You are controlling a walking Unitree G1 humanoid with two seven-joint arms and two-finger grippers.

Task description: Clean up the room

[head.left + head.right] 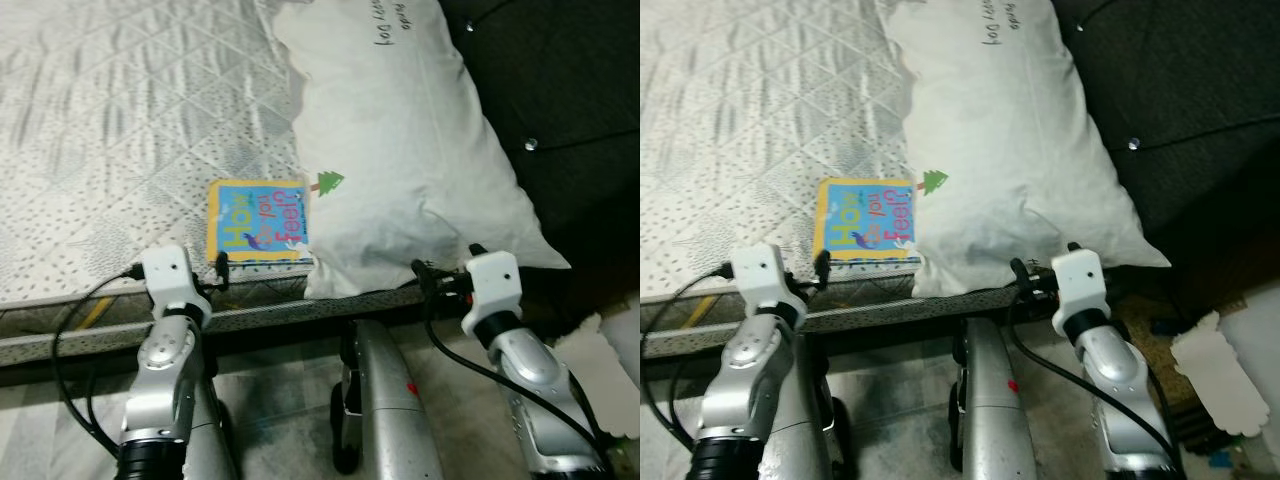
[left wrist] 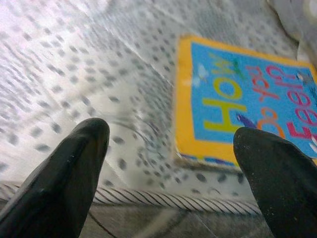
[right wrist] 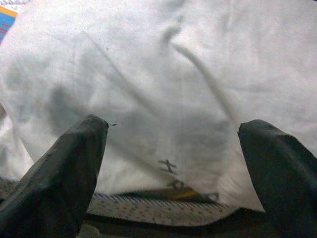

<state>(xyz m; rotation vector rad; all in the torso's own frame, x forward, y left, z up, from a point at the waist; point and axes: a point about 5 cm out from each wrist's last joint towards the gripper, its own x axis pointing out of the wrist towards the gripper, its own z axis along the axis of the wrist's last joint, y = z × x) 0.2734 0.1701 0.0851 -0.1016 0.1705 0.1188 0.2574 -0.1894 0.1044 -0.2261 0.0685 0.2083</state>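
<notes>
A children's board book (image 1: 258, 220) with a yellow border and a blue cover reading "How do you feel?" lies flat on the grey dotted mattress (image 1: 110, 130), near its front edge. Its right side touches a large white pillow (image 1: 400, 130) that has a small green tree on it. My left gripper (image 2: 171, 163) is open just in front of the mattress edge, with the book (image 2: 247, 114) a little ahead, nearer one finger. My right gripper (image 3: 173, 168) is open too, facing the pillow's (image 3: 163, 74) lower end. Neither holds anything.
The bed frame's rail (image 1: 300, 310) runs across right in front of both wrists. A dark padded headboard (image 1: 560, 80) stands at the right. A white scalloped piece (image 1: 1215, 385) lies on the floor at the lower right.
</notes>
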